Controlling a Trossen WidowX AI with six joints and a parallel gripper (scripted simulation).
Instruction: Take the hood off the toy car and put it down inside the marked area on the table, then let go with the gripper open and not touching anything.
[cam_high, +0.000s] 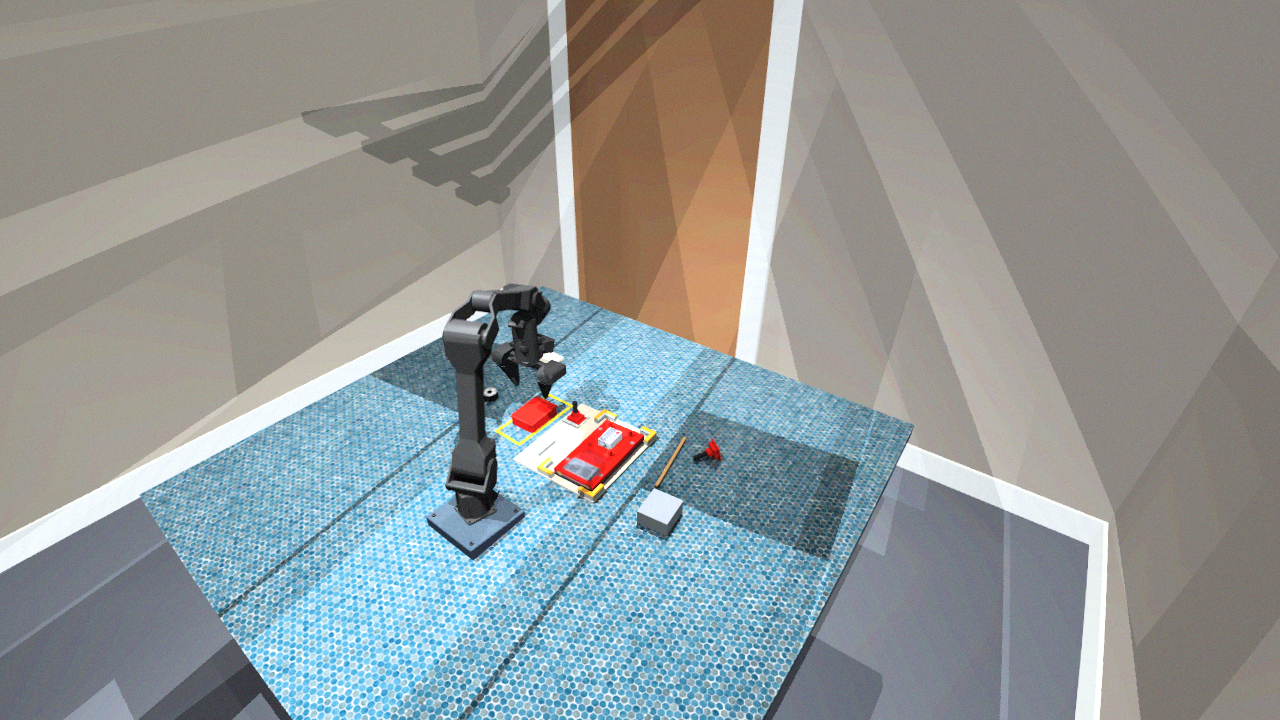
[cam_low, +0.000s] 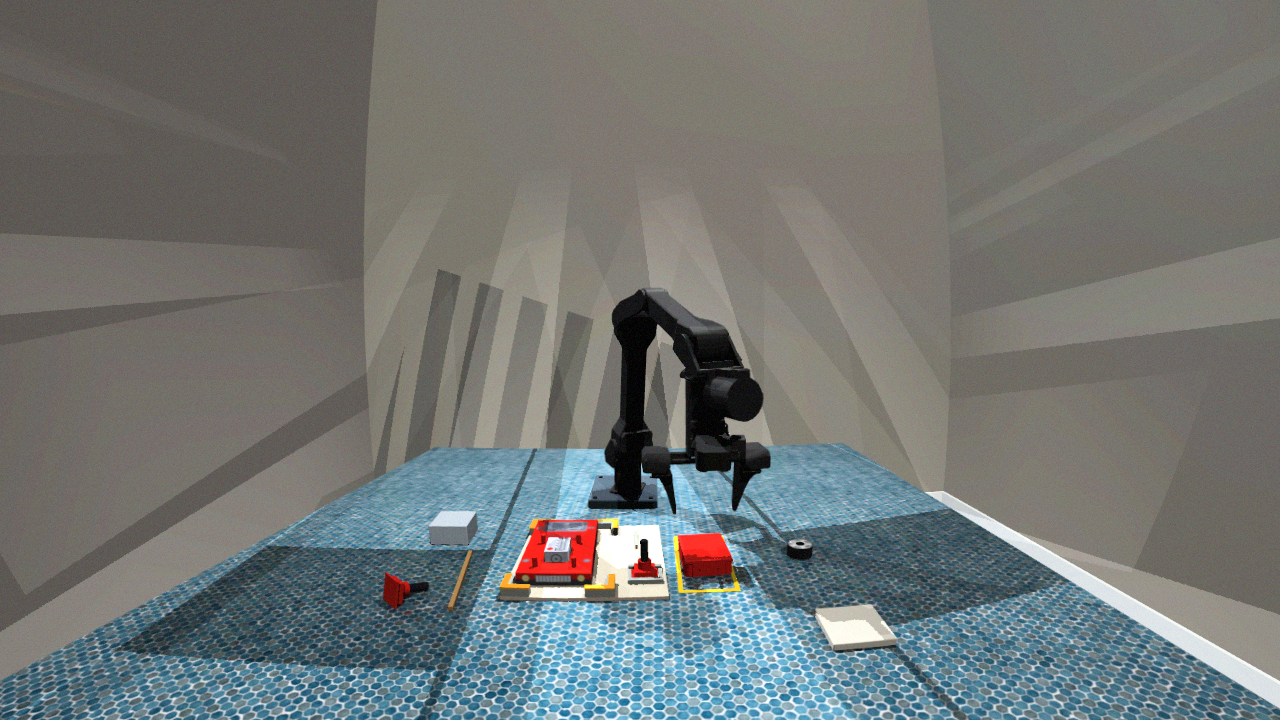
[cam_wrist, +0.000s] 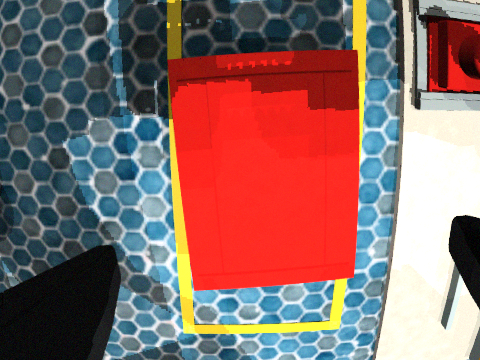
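Red hood (cam_wrist: 267, 174), frame centre, appears rigid, light, smooth; grip its long edges. Gripper (cam_low: 705, 488) released, empty, clear above.

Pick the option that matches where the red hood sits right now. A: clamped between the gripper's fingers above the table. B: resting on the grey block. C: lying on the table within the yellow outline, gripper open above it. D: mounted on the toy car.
C: the red hood lies flat on the table within the yellow outline, while the gripper hangs open above it, touching nothing.
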